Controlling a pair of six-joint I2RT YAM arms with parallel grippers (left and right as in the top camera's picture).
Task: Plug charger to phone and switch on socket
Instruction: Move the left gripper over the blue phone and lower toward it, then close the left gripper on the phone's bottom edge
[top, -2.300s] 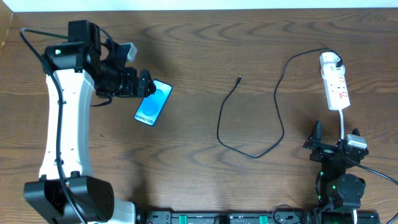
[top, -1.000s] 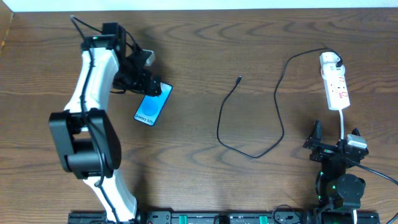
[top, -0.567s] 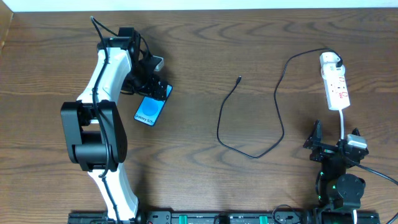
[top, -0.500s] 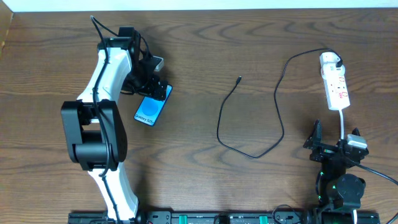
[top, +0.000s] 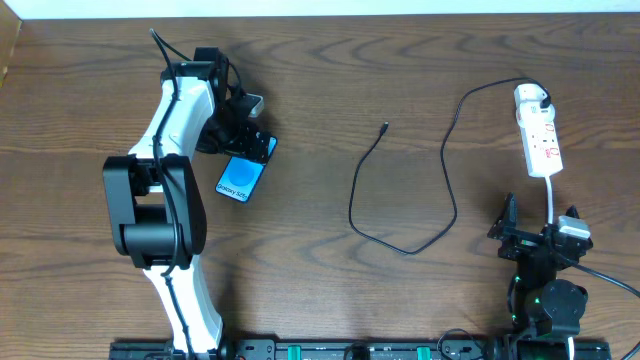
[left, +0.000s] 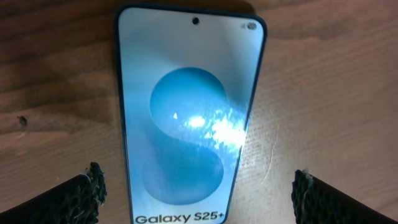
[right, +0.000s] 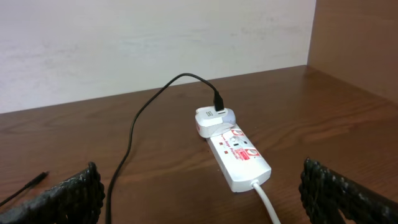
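Observation:
The phone (top: 240, 176) lies flat on the wooden table, its screen lit blue; it fills the left wrist view (left: 186, 118). My left gripper (top: 252, 140) (left: 196, 196) is open, its fingers spread to either side of the phone's top end. The charger, a thin black cable (top: 400, 245) (right: 134, 130), runs from a free tip (top: 385, 128) to a white plug head (top: 530, 97) (right: 212, 117) in the socket, a white power strip (top: 540, 140) (right: 239, 155). My right gripper (top: 535, 232) (right: 199, 199) is open and empty, near the strip's cord end.
The strip's white cord (top: 553, 200) (right: 267, 202) runs toward the right arm's base. A pale wall stands behind the table and a wooden side panel (right: 360, 43) at the right. Bare wooden tabletop (top: 310, 90) lies between the phone and the cable.
My left arm has swung right and settled over the phone's top end. The phone, cable, power strip and right arm have not moved.

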